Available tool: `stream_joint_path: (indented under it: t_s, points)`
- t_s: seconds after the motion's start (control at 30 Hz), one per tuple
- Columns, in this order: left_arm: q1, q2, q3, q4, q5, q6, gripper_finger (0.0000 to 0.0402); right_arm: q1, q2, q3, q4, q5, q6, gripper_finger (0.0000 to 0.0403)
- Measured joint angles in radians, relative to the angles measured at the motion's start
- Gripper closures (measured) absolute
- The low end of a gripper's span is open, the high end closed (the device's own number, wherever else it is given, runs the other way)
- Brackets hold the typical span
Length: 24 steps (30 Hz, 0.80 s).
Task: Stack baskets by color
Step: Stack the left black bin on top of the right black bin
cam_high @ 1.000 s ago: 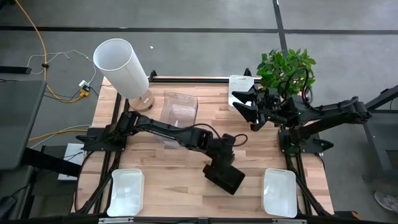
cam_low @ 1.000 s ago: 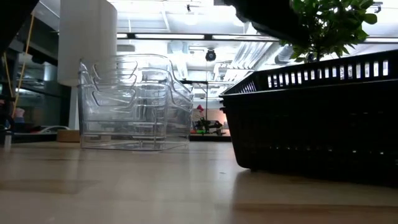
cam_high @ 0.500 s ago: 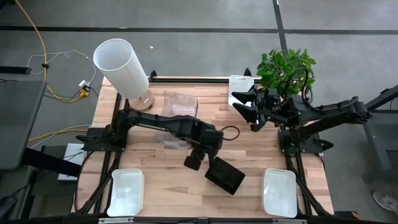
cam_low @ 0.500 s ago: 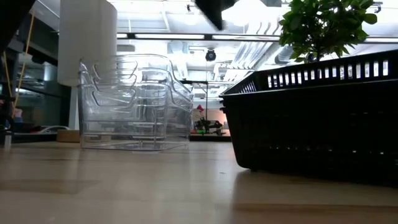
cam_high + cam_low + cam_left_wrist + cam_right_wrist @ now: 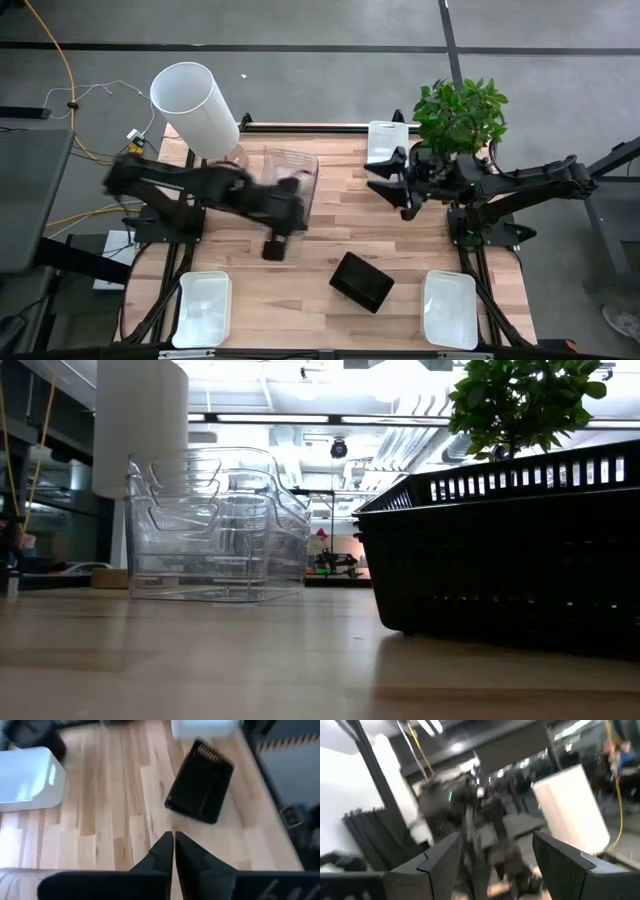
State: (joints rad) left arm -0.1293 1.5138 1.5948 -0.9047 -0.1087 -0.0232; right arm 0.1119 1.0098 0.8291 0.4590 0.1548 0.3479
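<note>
A black basket (image 5: 362, 282) rests on its base on the table near the front middle, also seen in the left wrist view (image 5: 200, 782) and close up in the low view (image 5: 510, 550). Nested clear baskets (image 5: 288, 180) stand at the back, left of centre (image 5: 215, 530). White baskets sit at the front left (image 5: 203, 308), front right (image 5: 449, 308) and back right (image 5: 387, 140). My left gripper (image 5: 272, 248) hangs shut (image 5: 173, 847) above the table, left of the black basket. My right gripper (image 5: 392, 188) is held high at the back right, open (image 5: 495, 855) and empty.
A tall white cylinder (image 5: 195, 105) stands at the back left corner, beside the clear baskets. A green plant (image 5: 460, 110) stands at the back right, behind my right arm. Bare wood lies between the clear baskets and the black basket.
My left gripper has left the black basket, rising and drawing back toward the table's left; the basket stays where it was on the table. In the low view the dark arm has gone out of the top of the picture. My right gripper has tipped a little.
</note>
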Motion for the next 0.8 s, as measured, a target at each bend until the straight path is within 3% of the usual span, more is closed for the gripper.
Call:
stream_joint_path:
  t_s: [0.2,0.33,0.47,0.63,0.8]
  points:
    - [-0.052,-0.327,-0.327,0.437,-0.107,-0.063,0.0401,0.036,0.026,0.0,-0.242,-0.068,0.105,0.0167]
    - [-0.079,-0.49,-0.482,0.627,-0.208,-0.09,0.0401,0.105,0.06,0.0,-0.409,-0.105,0.141,0.0189]
    - [-0.088,-0.601,-0.579,0.707,-0.269,-0.108,0.0401,0.186,0.103,0.0,-0.536,-0.143,0.171,0.0257]
    - [-0.086,-0.668,-0.628,0.716,-0.327,-0.106,0.0401,0.265,0.179,-0.016,-0.566,-0.24,0.206,0.0383]
    - [-0.086,-0.668,-0.633,0.743,-0.388,-0.105,0.0401,0.302,0.256,-0.076,-0.488,-0.266,0.232,0.0383]
